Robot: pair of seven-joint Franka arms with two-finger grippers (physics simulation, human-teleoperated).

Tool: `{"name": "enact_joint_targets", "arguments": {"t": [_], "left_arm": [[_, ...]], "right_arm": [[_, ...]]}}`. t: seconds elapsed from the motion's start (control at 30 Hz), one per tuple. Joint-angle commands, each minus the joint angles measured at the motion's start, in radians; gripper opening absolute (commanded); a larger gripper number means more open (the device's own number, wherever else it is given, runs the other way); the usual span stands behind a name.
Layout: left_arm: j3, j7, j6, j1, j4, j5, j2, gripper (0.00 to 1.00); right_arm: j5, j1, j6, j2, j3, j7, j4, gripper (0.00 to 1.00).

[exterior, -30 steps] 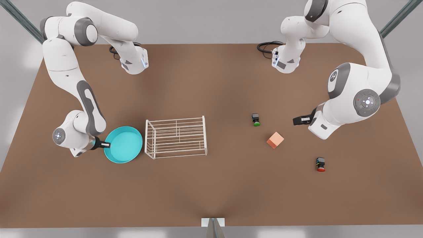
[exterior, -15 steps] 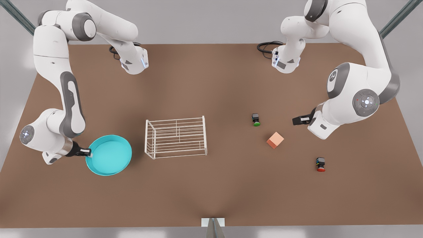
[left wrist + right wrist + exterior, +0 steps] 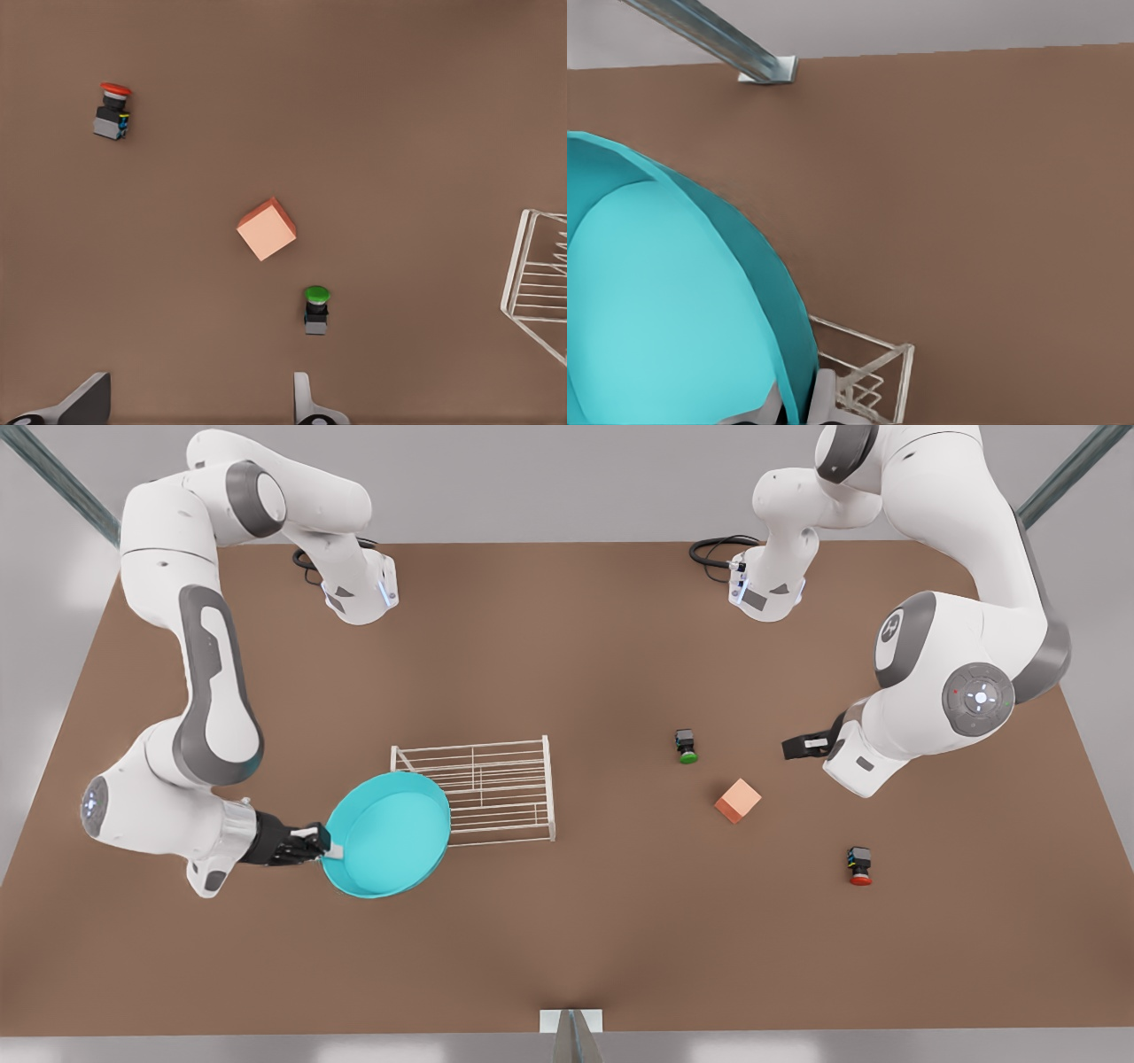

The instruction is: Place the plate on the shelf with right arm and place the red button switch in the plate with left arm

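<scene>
The teal plate (image 3: 387, 834) hangs tilted above the table, its far edge overlapping the near left corner of the white wire shelf (image 3: 548, 788). My right gripper (image 3: 323, 850) is shut on the plate's rim at the front view's left. In the right wrist view the plate (image 3: 656, 301) sits between the fingers (image 3: 824, 398), with the shelf (image 3: 868, 372) just beyond. The red button switch (image 3: 859, 865) stands on the table at the front view's right. My left gripper (image 3: 797, 746) hovers open above that side. In its wrist view the red button switch (image 3: 112, 108) lies well ahead of the left gripper (image 3: 197, 407).
A green-capped switch (image 3: 687, 746) and an orange-pink cube (image 3: 737, 801) lie between the shelf and the red button switch. Both arm bases and black cables (image 3: 713, 553) stand at the table's far edge. A metal bracket (image 3: 571, 1023) sits at the near edge.
The right arm swung the plate out toward the front view's left, then back right and higher, so it now overlaps the shelf's corner. The left arm barely moved.
</scene>
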Motion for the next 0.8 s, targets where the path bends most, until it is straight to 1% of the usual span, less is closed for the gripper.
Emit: {"name": "enact_joint_targets", "arguments": {"t": [0.0,0.17,0.27,0.33,0.37,0.4,0.43,0.5,0.53,0.57,0.6,0.7,0.77], "left_arm": [[0.0,-0.004,-0.001,0.002,0.0,0.001,-0.001,1.0],[0.0,-0.004,-0.001,0.0,-0.003,0.001,-0.001,1.0],[0.001,-0.004,0.007,0.006,-0.001,0.002,0.003,1.0],[0.004,0.0,0.042,0.008,0.005,0.084,0.048,1.0],[0.013,0.019,0.135,0.032,0.005,0.09,0.095,1.0],[0.013,0.191,0.236,0.089,0.005,0.093,0.164,1.0],[0.015,0.323,0.31,0.117,0.005,0.159,0.22,1.0],[0.013,0.525,0.402,0.184,0.002,0.183,0.287,1.0],[0.015,0.604,0.451,0.198,-0.007,0.185,0.307,1.0],[0.061,0.668,0.591,0.196,-0.072,0.191,0.31,1.0],[0.085,0.737,0.672,0.199,-0.13,0.187,0.31,1.0],[0.138,0.964,0.83,0.203,-0.271,0.125,0.31,1.0],[0.141,1.021,0.927,0.203,-0.303,0.128,0.319,1.0]], "right_arm": [[0.005,0.039,-0.026,0.011,0.003,0.12,0.01,0.21],[-0.032,0.166,-0.034,0.006,-0.002,0.113,-0.05,0.21],[-0.105,0.177,-0.031,-0.028,0.0,0.112,-0.119,0.21],[-0.13,0.18,-0.031,-0.032,0.0,0.113,-0.137,0.21],[-0.15,0.189,-0.028,-0.031,0.0,0.113,-0.144,0.21],[-0.151,0.197,-0.017,-0.023,0.0,0.112,-0.144,0.21],[-0.151,0.212,0.001,-0.017,0.0,0.113,-0.144,0.21],[-0.15,0.23,0.029,0.001,0.0,0.113,-0.144,0.21],[-0.15,0.238,0.038,0.006,0.0,0.113,-0.144,0.21],[-0.15,0.238,0.041,0.009,0.0,0.112,-0.144,0.21],[-0.15,0.238,0.044,0.011,0.0,0.112,-0.144,0.21],[-0.151,0.238,0.043,0.009,0.0,0.109,-0.151,0.21],[-0.151,0.237,0.041,0.009,0.0,0.107,-0.15,0.21]]}}
